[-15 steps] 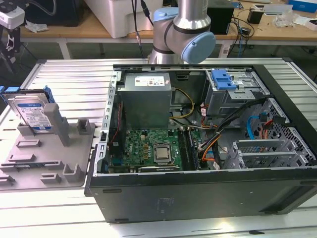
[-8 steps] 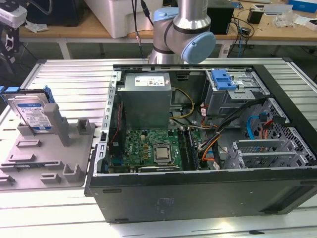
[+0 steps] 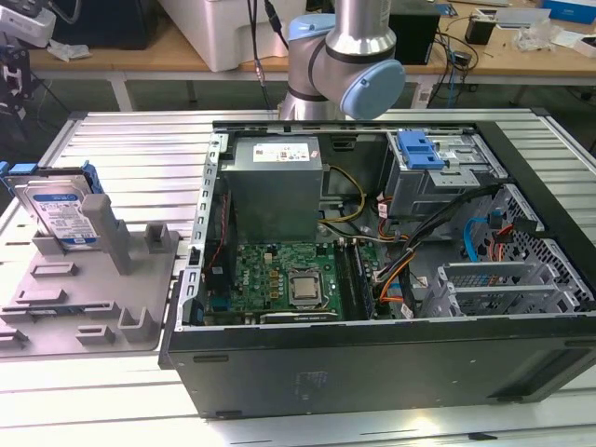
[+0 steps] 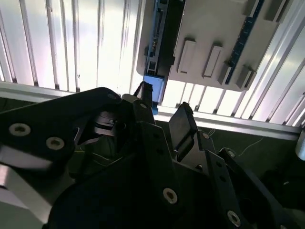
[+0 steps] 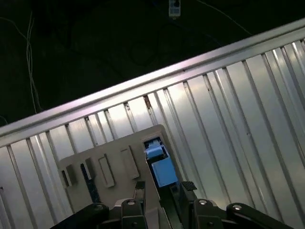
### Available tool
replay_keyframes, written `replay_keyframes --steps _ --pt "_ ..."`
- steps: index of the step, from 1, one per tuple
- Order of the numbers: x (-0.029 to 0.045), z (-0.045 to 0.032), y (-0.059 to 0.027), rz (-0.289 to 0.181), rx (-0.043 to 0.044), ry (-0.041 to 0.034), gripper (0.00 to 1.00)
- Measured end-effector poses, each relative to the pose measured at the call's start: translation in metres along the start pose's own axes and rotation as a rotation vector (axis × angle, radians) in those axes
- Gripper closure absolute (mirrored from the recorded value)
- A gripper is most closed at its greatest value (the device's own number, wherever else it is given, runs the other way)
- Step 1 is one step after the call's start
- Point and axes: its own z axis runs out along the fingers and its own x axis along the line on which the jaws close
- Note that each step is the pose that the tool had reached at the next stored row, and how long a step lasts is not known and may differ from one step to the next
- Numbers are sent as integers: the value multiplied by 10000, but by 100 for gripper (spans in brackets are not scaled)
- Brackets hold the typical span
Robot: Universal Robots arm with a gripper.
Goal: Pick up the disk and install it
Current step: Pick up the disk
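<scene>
Exterior view: disk [image 3: 58, 212] stands on edge in grey holder [image 3: 102, 275], left middle of frame, on ribbed worktop [image 3: 140, 140] beside open computer case [image 3: 372, 242]. Not yet picked.

First wrist view: gripper [image 5: 163, 187] hangs over disk's upper edge, jaws apart, nothing between them (disk well apart).

Step in hand, by my reading: approach for grasp.

Doing it well:
- centre disk's edge between jaws
- jaws square to its flat faces
- straight descent, clear of holder's upright

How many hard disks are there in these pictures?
1. The disk stands on edge in the grey holder at the exterior view's left, beside the open computer case. More may be hidden inside the case's metal drive cage.
</scene>
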Motion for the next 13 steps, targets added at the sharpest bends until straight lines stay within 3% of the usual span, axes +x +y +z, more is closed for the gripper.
replay_keyframes --steps 8,13 --pt "-1 19 0 -1915 55 92 58" --pt "-1 20 -1 -2095 60 99 58"
